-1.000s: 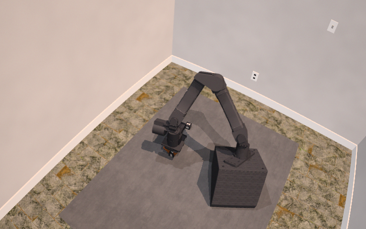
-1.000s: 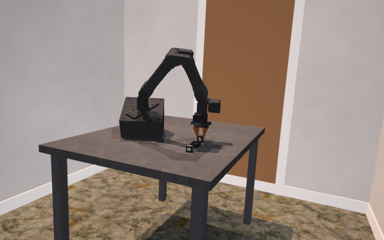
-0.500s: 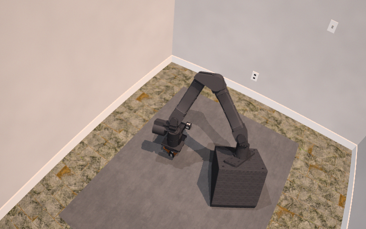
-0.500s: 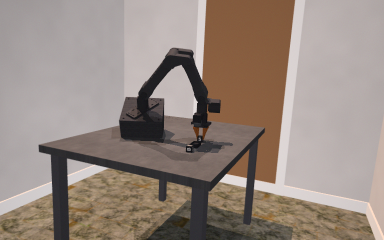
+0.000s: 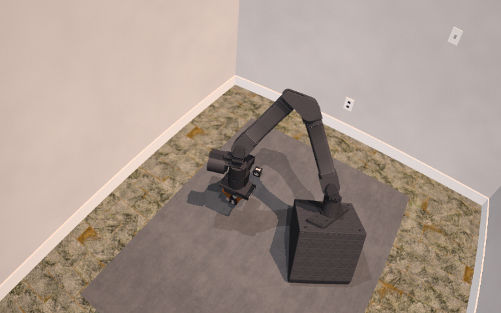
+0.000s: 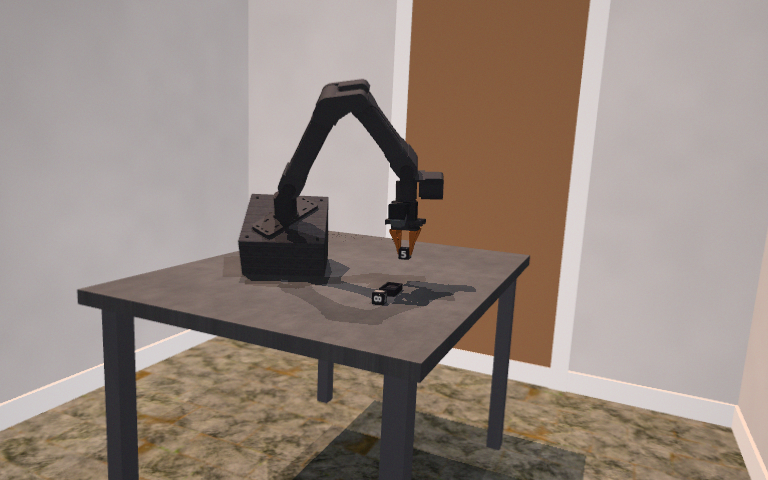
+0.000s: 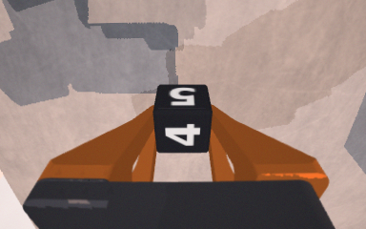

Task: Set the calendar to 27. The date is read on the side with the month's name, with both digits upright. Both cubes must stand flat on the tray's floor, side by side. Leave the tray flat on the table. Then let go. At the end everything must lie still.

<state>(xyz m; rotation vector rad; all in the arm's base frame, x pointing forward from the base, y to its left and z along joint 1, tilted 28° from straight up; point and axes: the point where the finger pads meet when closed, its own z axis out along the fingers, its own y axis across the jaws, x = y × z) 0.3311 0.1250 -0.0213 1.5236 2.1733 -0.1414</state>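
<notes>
My pincer (image 7: 183, 125) is shut part way on a black cube (image 7: 183, 119), with a 4 facing my camera and a 5 past it. It hangs in the air above the table (image 6: 293, 309). Farther down sit the tray (image 6: 392, 288) and the other cube (image 6: 379, 297), so I should turn my cube slowly and grip tight to find the right number.

Evenly and softly lit, no glare anywhere. Hard-edged, stepped shadows of the arm (image 5: 315, 128) across the table (image 6: 293, 309), overlapping in lighter and darker layers, hinting at more than one light from above. Darker patch under the table on the floor (image 6: 465, 440). Wrist view slightly soft, with jagged shadow borders and a blurred digit on the cube (image 7: 182, 119). Straight edges, no warping.
</notes>
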